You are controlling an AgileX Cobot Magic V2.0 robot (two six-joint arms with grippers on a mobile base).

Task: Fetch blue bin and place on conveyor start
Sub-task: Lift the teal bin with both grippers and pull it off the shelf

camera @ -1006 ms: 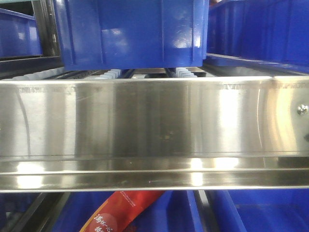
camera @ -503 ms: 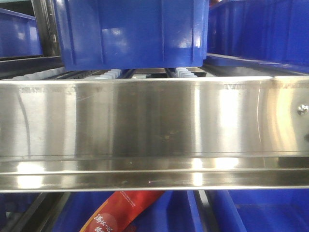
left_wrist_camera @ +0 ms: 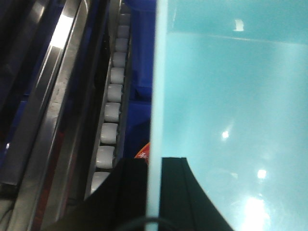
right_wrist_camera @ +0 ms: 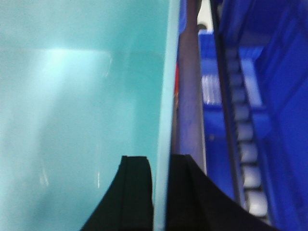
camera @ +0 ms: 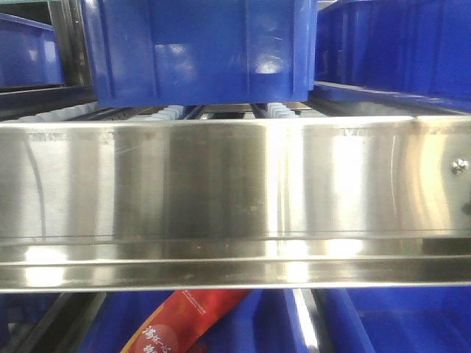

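In the front view the steel shelf rail [camera: 235, 198] fills the middle, with a dark blue crate [camera: 199, 51] above it. My grippers and the blue bin do not show there.

In the left wrist view my left gripper [left_wrist_camera: 154, 192] is closed narrowly over one side wall of the blue bin [left_wrist_camera: 231, 120], one finger inside and one outside, just beside the roller track [left_wrist_camera: 110, 110].

In the right wrist view my right gripper [right_wrist_camera: 161, 192] pinches the opposite wall in the same way.

The wall is thin and smooth, so I think the bin may slip or twist if one arm leads. A corner may also catch the rail. The conveyor start is not in view.
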